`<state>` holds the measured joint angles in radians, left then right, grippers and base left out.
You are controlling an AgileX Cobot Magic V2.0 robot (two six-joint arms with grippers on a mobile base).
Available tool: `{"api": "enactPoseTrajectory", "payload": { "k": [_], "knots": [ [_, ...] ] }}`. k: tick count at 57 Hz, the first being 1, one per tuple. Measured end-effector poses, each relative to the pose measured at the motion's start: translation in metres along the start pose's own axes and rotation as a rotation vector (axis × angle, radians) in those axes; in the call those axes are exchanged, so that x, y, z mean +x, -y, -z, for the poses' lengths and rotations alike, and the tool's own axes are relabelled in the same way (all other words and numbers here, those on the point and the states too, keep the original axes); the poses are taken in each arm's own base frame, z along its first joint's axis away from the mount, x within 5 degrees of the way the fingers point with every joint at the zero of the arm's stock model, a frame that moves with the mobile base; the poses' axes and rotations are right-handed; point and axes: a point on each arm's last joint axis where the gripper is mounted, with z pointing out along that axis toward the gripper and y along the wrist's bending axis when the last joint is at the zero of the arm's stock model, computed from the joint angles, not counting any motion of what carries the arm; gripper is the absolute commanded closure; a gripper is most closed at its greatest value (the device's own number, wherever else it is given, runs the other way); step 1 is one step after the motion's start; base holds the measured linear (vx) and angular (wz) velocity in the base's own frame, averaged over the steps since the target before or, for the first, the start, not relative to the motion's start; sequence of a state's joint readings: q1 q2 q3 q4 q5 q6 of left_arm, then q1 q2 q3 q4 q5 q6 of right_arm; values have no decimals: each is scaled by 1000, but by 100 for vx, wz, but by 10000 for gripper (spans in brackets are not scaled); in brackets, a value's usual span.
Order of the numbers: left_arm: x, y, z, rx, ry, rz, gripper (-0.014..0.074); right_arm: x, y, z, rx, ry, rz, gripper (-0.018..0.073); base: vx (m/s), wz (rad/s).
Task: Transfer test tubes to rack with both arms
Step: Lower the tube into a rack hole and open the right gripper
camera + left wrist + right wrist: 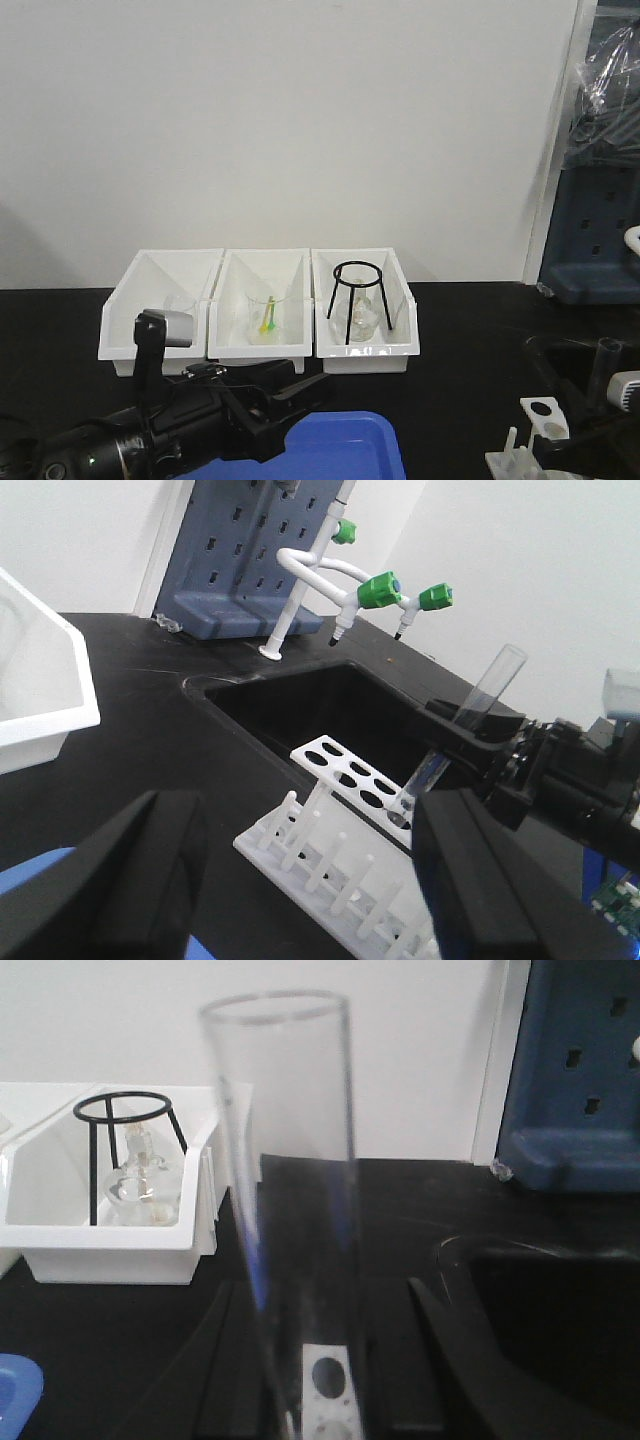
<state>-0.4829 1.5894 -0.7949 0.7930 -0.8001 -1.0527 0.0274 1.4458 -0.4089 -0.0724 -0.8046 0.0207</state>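
Note:
My right gripper [598, 392] is shut on a clear test tube [607, 362] and holds it tilted over the white rack [532, 440] at the front right. In the left wrist view the test tube [487, 695] has its rounded bottom at a hole in the top plate of the rack [340, 815]. In the right wrist view the test tube [292, 1210] fills the middle, with the rack [328, 1392] below it between the jaws of the right gripper [335, 1380]. My left gripper [300, 398] is open and empty above the blue tray [345, 450]; it also shows in its own wrist view [300, 880].
Three white bins [160, 300] stand at the back; the middle one holds a beaker [264, 316], the right one a black tripod [358, 300] over a flask. A black sink [300, 705] lies behind the rack, with a green-handled faucet [378, 588] and a blue pegboard [250, 550].

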Motion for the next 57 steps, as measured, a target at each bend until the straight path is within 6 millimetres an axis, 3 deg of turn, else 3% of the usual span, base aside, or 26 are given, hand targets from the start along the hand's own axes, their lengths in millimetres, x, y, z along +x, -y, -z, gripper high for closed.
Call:
{"api": "enactPoseTrajectory", "payload": {
  "k": [16, 38, 51, 57],
  "knots": [
    [0, 0, 0, 0, 0, 0, 29, 25, 0, -14, -4, -57, -55, 567, 0, 0],
    [0, 0, 0, 0, 0, 0, 29, 38, -1, -20, -6, -74, -59, 553, 0, 0],
    [0, 0, 0, 1, 0, 0, 29, 41, -1, -20, -5, -102, -56, 473, 0, 0],
    [0, 0, 0, 1, 0, 0, 29, 42, -1, -20, -4, -114, -56, 392, 0, 0]
  ]
}}
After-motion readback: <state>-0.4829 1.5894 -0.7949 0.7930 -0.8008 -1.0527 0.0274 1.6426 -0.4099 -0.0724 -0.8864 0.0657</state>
